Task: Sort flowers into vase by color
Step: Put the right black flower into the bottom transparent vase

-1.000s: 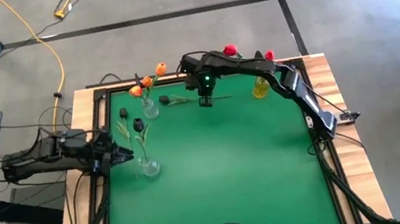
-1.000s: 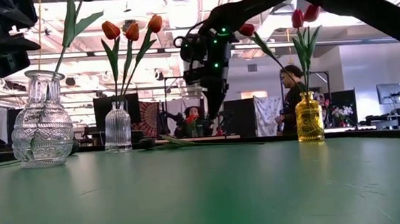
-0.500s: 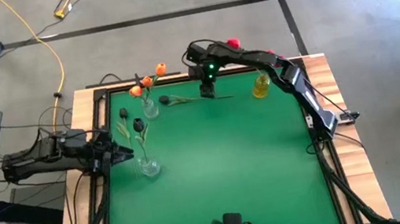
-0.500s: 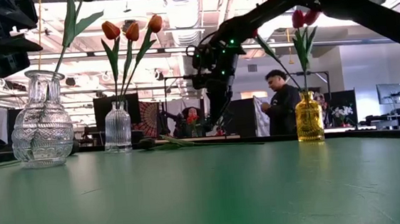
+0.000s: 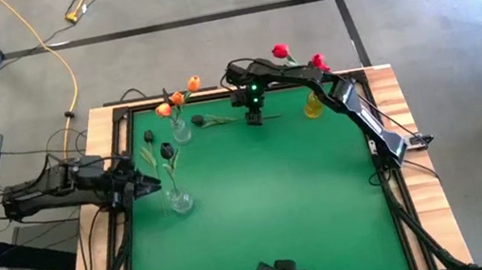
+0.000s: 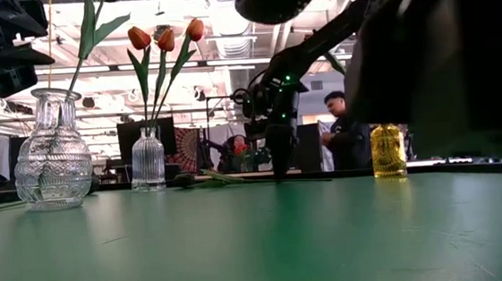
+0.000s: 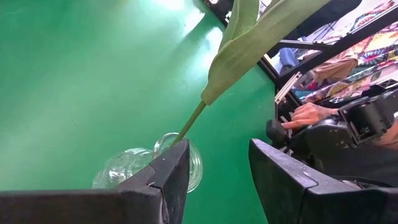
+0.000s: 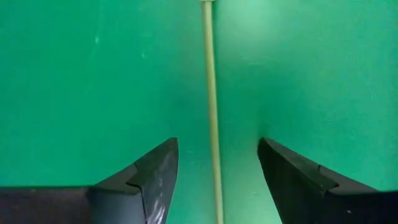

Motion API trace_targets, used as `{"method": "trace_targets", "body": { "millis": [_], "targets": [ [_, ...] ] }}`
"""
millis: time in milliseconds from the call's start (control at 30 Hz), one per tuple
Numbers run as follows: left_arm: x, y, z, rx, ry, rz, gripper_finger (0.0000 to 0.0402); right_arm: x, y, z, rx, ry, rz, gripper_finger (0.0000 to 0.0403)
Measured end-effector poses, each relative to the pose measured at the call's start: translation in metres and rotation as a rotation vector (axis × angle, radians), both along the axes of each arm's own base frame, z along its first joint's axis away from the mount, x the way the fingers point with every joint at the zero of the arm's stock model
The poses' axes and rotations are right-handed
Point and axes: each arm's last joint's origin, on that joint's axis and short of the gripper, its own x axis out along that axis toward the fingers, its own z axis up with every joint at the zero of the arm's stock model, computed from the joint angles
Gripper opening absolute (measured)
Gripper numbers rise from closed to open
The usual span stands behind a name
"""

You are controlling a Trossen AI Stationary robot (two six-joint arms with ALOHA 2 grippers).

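Flowers (image 5: 176,99) mostly stand sorted in three vases, but two dark tulips lie on the desk (image 5: 270,198), one with its stem between the right end effector's (image 8: 214,180) spread fingers

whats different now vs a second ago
The right tool has come down to the mat, open, straddling the stem of a dark flower lying there, not yet gripped. The left tool stays beside the clear vase; vases and flowers unmoved.

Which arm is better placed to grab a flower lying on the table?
Right. The right gripper is open astride a lying flower stem; the left gripper waits beside a clear vase.
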Motion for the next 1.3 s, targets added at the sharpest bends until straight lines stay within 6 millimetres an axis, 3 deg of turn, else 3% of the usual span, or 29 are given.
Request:
{"method": "trace_targets", "body": {
  "millis": [433,567,833,967,1133,1300],
  "targets": [
    [0.000,0.000,0.000,0.002,0.001,0.007,0.0153,0.004,0.011,-0.005,-0.017,0.054,0.098,0.0240],
    [0.000,0.000,0.000,0.002,0.001,0.007,0.0153,0.004,0.012,-0.006,-0.033,0.067,0.100,0.0188],
    [0.000,0.000,0.000,0.002,0.001,0.007,0.0153,0.006,0.018,-0.007,-0.044,0.100,0.098,0.0035],
    [0.000,0.000,0.000,0.002,0.001,0.007,0.0153,0.005,0.017,-0.006,-0.039,0.103,0.067,0.0019],
    [0.000,0.000,0.000,0.017,0.001,0.000,0.0153,0.000,0.021,0.008,-0.009,0.139,-0.004,0.0019],
    [0.000,0.000,0.001,0.014,-0.010,-0.011,0.0153,-0.008,0.033,0.052,0.011,0.137,-0.075,0.0015]
  ]
}}
